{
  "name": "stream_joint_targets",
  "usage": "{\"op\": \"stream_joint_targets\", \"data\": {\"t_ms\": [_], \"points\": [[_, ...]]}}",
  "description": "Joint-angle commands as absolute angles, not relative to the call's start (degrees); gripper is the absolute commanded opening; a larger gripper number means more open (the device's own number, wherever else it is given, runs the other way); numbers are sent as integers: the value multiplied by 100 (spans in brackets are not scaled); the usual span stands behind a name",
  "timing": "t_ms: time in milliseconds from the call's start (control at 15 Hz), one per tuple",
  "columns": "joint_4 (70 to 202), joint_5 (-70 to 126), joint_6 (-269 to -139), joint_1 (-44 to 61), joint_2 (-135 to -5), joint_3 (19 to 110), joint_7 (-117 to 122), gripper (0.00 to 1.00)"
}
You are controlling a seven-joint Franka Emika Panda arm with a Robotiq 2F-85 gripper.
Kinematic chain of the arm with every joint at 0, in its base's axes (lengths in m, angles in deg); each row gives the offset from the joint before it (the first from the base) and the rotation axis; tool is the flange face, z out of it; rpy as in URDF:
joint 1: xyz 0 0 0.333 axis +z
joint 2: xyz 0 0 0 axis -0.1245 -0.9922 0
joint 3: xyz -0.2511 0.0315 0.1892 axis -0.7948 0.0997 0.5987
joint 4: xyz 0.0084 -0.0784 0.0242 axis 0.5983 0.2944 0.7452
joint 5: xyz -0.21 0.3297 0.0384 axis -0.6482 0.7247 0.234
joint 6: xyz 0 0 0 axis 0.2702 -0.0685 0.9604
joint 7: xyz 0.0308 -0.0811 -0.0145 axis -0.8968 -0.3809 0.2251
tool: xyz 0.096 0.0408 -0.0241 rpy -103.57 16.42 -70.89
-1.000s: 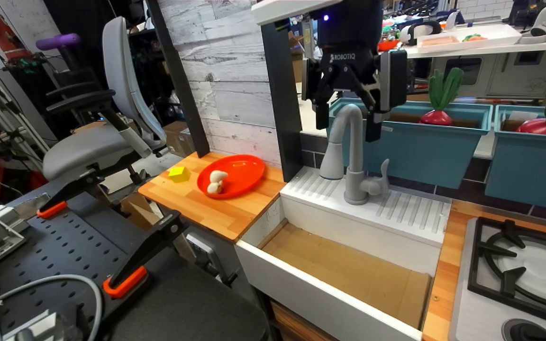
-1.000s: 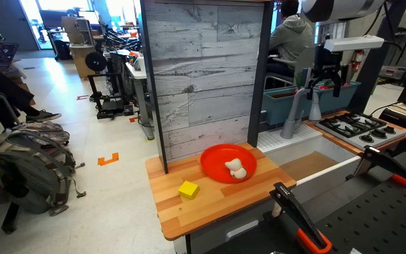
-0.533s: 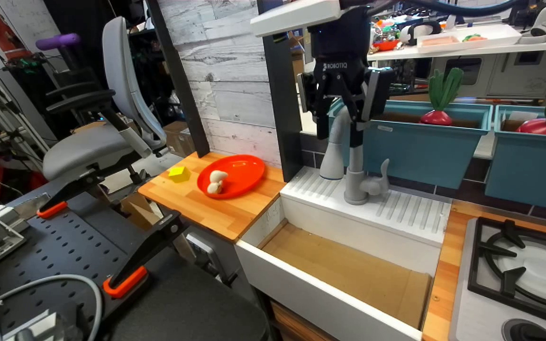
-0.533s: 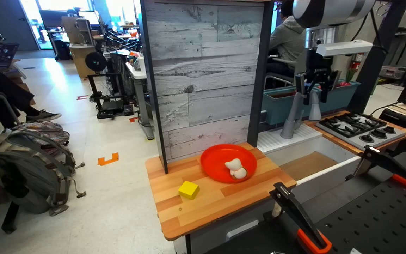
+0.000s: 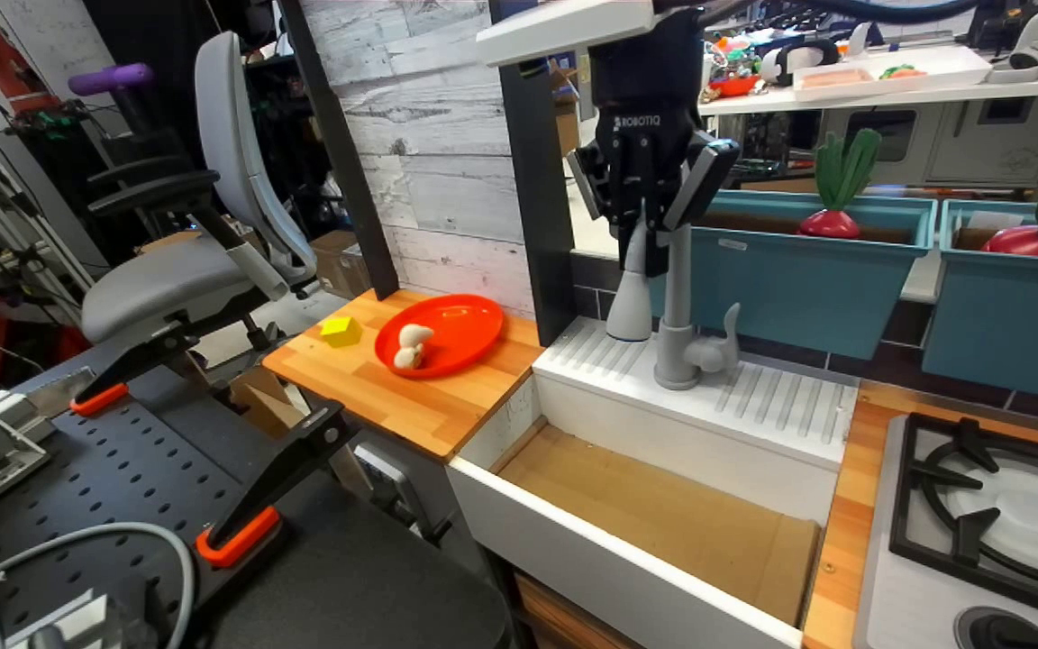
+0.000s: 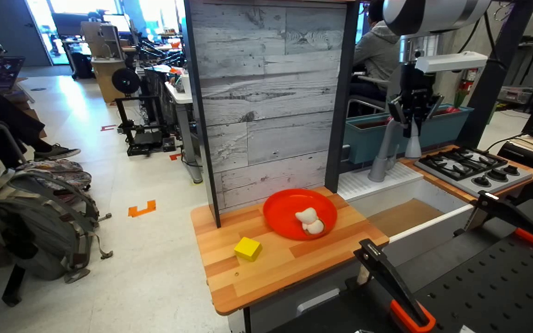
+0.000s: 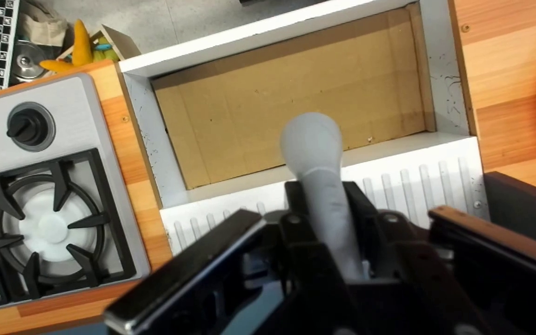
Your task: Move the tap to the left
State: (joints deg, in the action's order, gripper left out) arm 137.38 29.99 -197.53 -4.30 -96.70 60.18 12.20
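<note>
The tap [image 5: 678,297] is a grey gooseneck faucet that stands on the white ribbed ledge behind the sink. Its arch is mostly covered by my gripper [image 5: 641,257] in both exterior views, while the flared spout end points down below the fingers. In the wrist view, the tap's spout [image 7: 312,144] runs between the black fingers [image 7: 291,195], one on each side. My gripper [image 7: 322,188] is shut on the spout of the tap from above. Beside the base sits the small grey handle [image 5: 732,324].
Blue planters [image 5: 780,288] hang close behind the tap, and a dark post [image 5: 544,198] rises beside it. The sink [image 5: 605,563] lies in front. A stove [image 5: 879,586] and a red plate [image 5: 474,338] flank the sink.
My gripper came down a little and shifted left in both exterior views. Its fingers went from wide apart to closed around the spout. The tap shows hardly any movement.
</note>
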Motion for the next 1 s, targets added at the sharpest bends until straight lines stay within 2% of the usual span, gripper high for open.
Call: {"op": "stream_joint_targets", "data": {"t_ms": [0,933], "points": [[13870,3000,-19914,-433,-9563,6077,1120,6],[13246,4685,-19548,-561,-9719,6517,-248,6]]}}
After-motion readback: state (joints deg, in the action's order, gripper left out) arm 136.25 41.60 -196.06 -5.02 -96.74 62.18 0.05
